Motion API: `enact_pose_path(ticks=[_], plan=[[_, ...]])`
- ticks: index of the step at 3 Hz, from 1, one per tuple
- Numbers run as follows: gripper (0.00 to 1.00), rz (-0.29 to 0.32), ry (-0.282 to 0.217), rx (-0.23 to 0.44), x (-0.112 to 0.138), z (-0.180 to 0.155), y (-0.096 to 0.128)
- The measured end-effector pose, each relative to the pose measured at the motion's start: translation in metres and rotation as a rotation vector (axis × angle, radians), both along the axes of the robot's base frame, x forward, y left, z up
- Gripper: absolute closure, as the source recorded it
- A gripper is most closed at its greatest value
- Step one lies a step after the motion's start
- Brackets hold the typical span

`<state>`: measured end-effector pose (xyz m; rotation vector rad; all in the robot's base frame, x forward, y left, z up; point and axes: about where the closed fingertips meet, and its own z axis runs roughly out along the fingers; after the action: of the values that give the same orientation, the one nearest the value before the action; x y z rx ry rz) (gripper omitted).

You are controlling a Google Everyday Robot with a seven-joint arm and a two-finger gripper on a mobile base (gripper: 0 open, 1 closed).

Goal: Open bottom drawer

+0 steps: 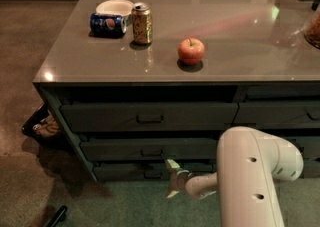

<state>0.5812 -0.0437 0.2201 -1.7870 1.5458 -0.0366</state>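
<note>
The gripper [172, 179], pale fingers spread wide and holding nothing, is just before the slim, matte bottom drawer [125, 171], under the glossy worktop's [235, 56] near edge. No writing is readable.

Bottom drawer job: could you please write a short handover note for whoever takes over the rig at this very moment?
The gripper is open and holds nothing. It is low in front of the cabinet, fingers pointing at the middle of the bottom drawer. Whether it touches the front cannot be told.
The bottom drawer, lowest of the left stack, looks shut.
Done: the gripper is at the drawer front.
Left: take hold at the middle of the front and draw it out.
The apple and the cans on the counter are not in the way.
</note>
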Motion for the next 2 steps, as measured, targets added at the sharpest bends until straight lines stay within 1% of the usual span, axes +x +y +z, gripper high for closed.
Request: enact_pose_path(ticks=[1,2], plan=[[0.0,-0.046,-0.067,0.011,0.019,0.0101,0.0004],[0.0,-0.045,-0.059,0.014,0.0173,0.0094,0.0009]])
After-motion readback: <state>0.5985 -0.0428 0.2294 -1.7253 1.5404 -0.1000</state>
